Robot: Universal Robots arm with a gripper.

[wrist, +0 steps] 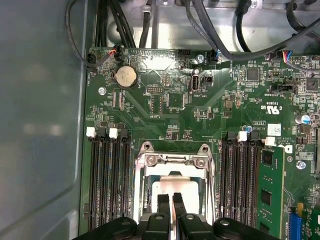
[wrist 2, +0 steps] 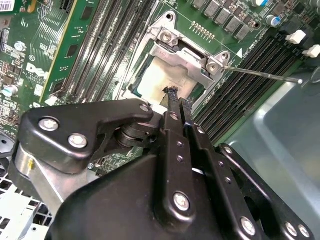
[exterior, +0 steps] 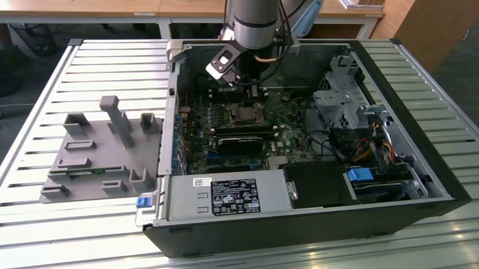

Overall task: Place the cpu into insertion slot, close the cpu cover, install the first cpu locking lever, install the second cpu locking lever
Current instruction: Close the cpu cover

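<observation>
While above cpu point(wrist: 190, 193), gripper point(wrist: 170, 197) closed

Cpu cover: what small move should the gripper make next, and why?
Probably shift toward the thin lever, which sticks out beside the cpu cover; the gripper hangs shut over the cpu seen through the cover's window.
</observation>
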